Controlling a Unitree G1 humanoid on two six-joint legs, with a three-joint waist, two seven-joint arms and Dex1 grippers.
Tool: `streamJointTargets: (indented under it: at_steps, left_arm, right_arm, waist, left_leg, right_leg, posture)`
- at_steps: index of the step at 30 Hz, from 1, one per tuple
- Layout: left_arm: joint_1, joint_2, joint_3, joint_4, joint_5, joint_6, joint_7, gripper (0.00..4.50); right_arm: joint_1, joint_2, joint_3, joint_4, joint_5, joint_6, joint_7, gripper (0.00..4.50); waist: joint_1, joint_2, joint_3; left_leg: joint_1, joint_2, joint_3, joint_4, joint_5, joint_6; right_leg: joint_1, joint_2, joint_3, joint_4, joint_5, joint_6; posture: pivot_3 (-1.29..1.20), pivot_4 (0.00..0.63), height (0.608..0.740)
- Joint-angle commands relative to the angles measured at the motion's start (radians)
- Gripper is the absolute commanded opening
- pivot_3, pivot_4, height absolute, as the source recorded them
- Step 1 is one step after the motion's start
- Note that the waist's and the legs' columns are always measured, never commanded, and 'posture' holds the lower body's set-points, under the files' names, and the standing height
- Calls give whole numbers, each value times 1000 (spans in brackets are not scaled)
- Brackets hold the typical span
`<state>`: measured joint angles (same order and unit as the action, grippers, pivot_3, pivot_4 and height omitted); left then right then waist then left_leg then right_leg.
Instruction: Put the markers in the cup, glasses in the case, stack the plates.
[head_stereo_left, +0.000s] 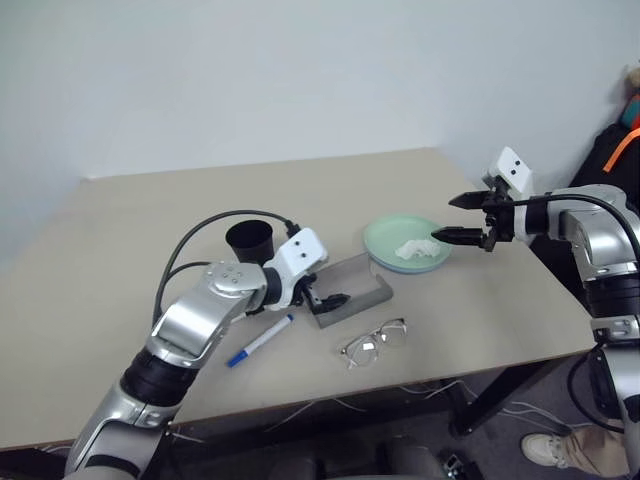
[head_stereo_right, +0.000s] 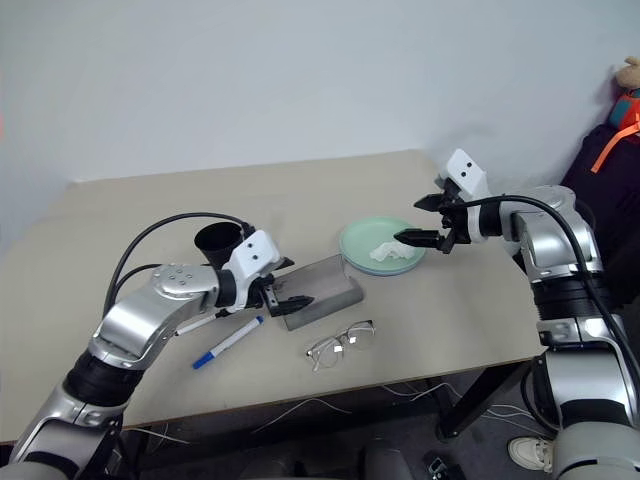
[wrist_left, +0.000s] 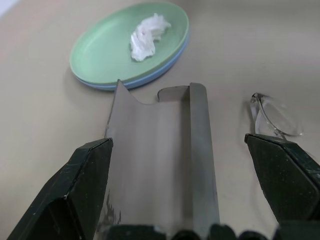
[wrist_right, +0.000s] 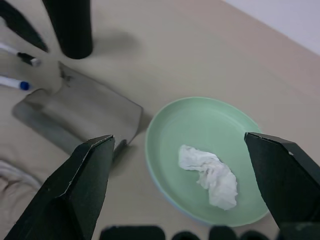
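The mint green plate (head_stereo_left: 386, 234) lies on the light blue plate (wrist_left: 159, 76), with a crumpled white tissue (head_stereo_left: 414, 250) on top. My right gripper (head_stereo_left: 455, 218) hovers open above the plates' right edge, holding nothing. The grey case (head_stereo_left: 355, 285) lies open at mid-table. My left gripper (head_stereo_left: 325, 292) is open at its near-left end, its fingers (wrist_left: 85, 180) wide on either side of it. The glasses (head_stereo_left: 375, 342) lie in front of the case. The blue-capped marker (head_stereo_left: 258, 341) lies left of the glasses, and the black-capped marker (wrist_right: 22, 56) is near the black cup (head_stereo_left: 250, 240).
The table's front edge (head_stereo_left: 330, 400) runs just below the glasses and the blue marker, and its right edge is close under my right arm. Dark bags (head_stereo_left: 615, 150) stand beyond the table at the far right. A person's shoe (head_stereo_left: 545, 450) is on the floor.
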<state>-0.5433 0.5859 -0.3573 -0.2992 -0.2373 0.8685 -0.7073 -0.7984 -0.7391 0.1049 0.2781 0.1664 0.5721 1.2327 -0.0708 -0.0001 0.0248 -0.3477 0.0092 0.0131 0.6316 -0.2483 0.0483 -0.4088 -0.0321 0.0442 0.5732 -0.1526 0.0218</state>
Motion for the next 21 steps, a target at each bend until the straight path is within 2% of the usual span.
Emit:
streamJointTargets:
  at_steps: [1, 8, 13, 21]
  left_arm:
    - [-98, -15, -80, -17, 45, 77, -1, 4500]
    - [-223, -38, -249, -3, 50, 191, -80, 4500]
    - [-294, -55, -350, 5, 51, 279, -114, 4500]
    - [-346, -88, -474, 43, 77, 285, -132, 4500]
  right_arm:
    - [21, -46, -1, -121, 51, 19, 73, 4492]
    - [26, -101, 7, -178, 97, 3, 173, 4492]
    - [2, -96, 14, -158, 85, -13, 165, 4492]
    - [31, -95, 15, -198, 100, 4, 148, 4492]
  waist:
    - [0, 0, 0]
    - [1, -1, 1]
    - [0, -1, 1]
    - [1, -1, 1]
  left_leg:
    - [0, 0, 0, 0, 0, 0]
    - [-2, -1, 0, -1, 0, 0]
    - [-2, -1, 1, 1, 0, 0]
    - [-2, -1, 0, 1, 0, 0]
  right_leg:
    - [0, 0, 0, 0, 0, 0]
    - [-1, 0, 2, -2, 0, 1]
    - [-1, 0, 2, -2, -1, 1]
    - [-1, 0, 2, -2, -1, 1]
  posture:
    - [0, 0, 732]
    - [0, 0, 732]
    - [0, 0, 732]
    - [0, 0, 732]
